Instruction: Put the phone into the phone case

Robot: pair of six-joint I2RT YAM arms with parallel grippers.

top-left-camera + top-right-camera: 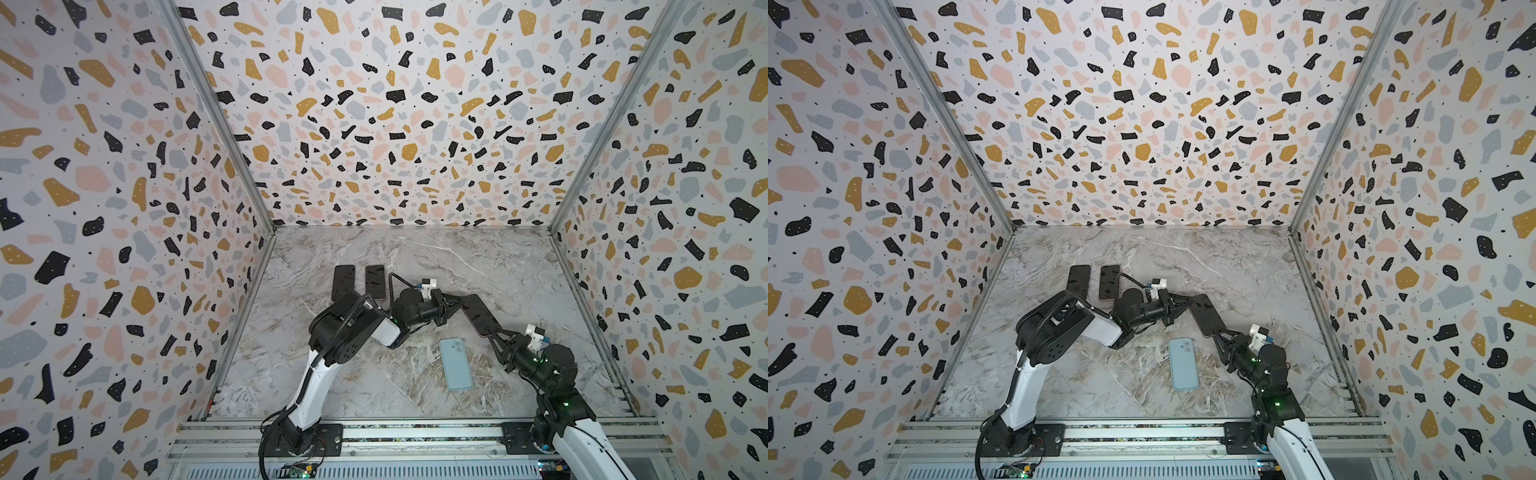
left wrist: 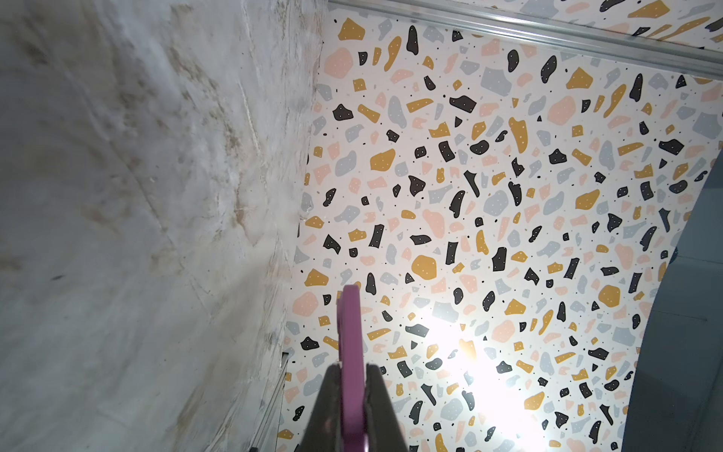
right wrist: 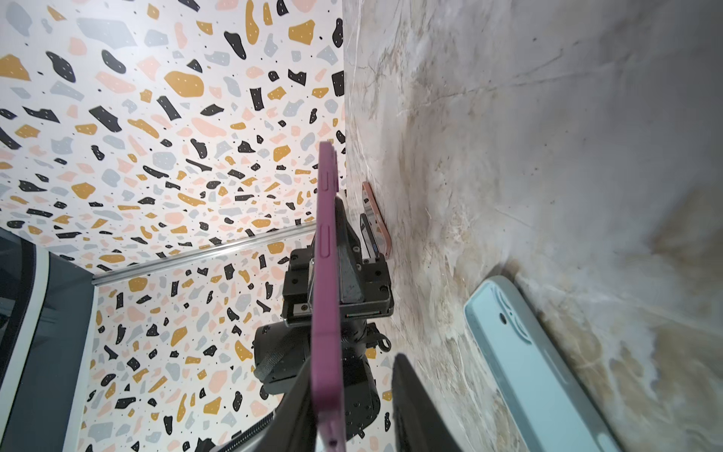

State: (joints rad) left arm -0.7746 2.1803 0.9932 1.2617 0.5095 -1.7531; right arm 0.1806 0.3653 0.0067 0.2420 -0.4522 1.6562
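Nearest, in the lower middle of both top views, the light blue phone case [image 1: 456, 364] [image 1: 1183, 364] lies flat on the marble tabletop [image 1: 478, 253], camera cutout toward the top of the frame, with nothing touching it. Just above and to its right, the right hand [image 1: 491, 332] straddles the lower end of the phone [image 1: 478, 314]. The right wrist view shows a gap between one finger [image 3: 414, 399] and the phone's purple edge [image 3: 326, 274], so this hand is released, not clamped. The phone, dark face up, hangs clear of the tabletop, slanting up and left to the left hand [image 1: 459, 306]. That hand is clenched on its upper end, the purple edge [image 2: 350, 344] pinched between both fingers [image 2: 377, 411]. Farther, left of centre, a black phone [image 1: 343, 282] and a pink-edged phone [image 1: 375, 281] lie side by side on the tabletop
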